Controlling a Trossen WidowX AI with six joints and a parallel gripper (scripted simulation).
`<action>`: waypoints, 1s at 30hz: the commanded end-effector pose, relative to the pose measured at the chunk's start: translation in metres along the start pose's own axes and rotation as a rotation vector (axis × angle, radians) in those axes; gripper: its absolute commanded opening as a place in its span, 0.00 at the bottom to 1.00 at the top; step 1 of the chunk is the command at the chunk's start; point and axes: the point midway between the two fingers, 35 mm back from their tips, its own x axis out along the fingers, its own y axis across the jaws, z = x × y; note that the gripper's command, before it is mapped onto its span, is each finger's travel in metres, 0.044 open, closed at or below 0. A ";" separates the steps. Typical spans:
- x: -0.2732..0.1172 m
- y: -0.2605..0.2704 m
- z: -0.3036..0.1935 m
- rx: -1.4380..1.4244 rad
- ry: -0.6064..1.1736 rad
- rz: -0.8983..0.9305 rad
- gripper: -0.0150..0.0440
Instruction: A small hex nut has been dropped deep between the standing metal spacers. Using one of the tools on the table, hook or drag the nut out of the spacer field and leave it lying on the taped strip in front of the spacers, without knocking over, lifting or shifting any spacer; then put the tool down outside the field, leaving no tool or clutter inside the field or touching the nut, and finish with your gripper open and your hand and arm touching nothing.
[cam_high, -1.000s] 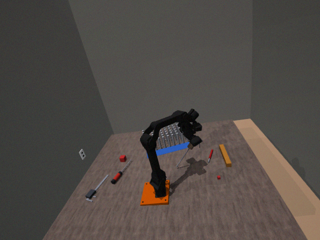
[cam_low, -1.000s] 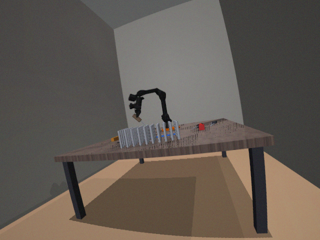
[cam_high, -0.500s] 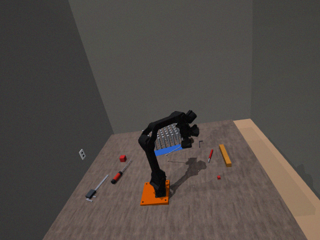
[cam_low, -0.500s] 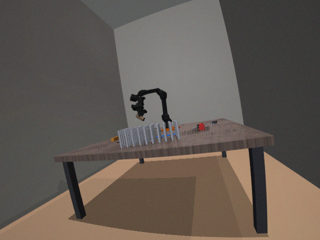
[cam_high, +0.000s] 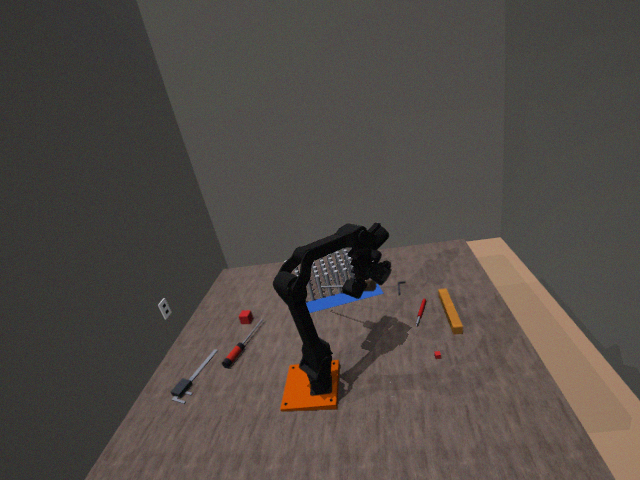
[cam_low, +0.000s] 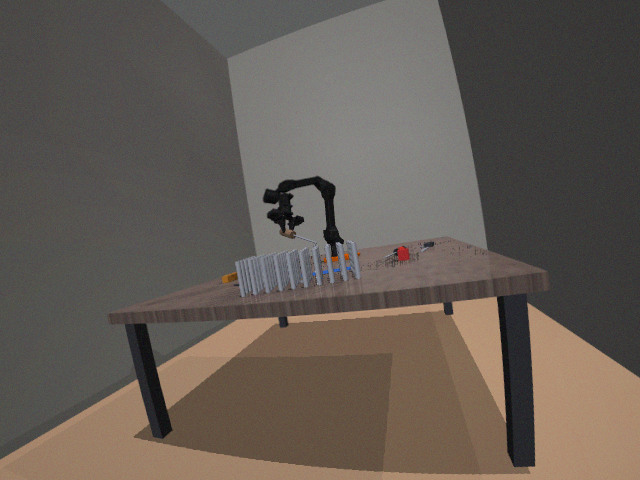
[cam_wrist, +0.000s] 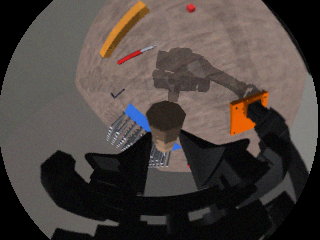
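My gripper (cam_high: 368, 283) (cam_low: 289, 230) (cam_wrist: 164, 132) is shut on the brown wooden handle (cam_low: 287, 234) (cam_wrist: 166, 120) of a tool. Its thin metal shaft (cam_high: 330, 286) (cam_low: 305, 239) points left in the top view, nearly level, raised above the table. The grey metal spacers (cam_high: 317, 285) (cam_low: 291, 271) stand upright in rows, partly hidden behind the arm in the top view. The blue taped strip (cam_high: 336, 299) (cam_wrist: 137, 116) lies in front of them. The hex nut cannot be made out in any view. Whether the shaft's tip is over the spacers is unclear.
An orange bar (cam_high: 450, 311) (cam_wrist: 122, 30), a red pen-like tool (cam_high: 421, 308) (cam_wrist: 131, 56), a dark hex key (cam_high: 399, 287) and a small red cube (cam_high: 437, 354) lie right. A larger red cube (cam_high: 245, 316), a red screwdriver (cam_high: 234, 354) and a black-headed tool (cam_high: 180, 387) lie left.
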 end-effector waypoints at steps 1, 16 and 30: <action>-0.002 -0.004 -0.010 0.116 0.043 0.001 0.25; -0.002 -0.018 -0.041 0.603 0.187 -0.069 0.25; -0.005 -0.029 -0.064 0.976 0.278 -0.173 0.25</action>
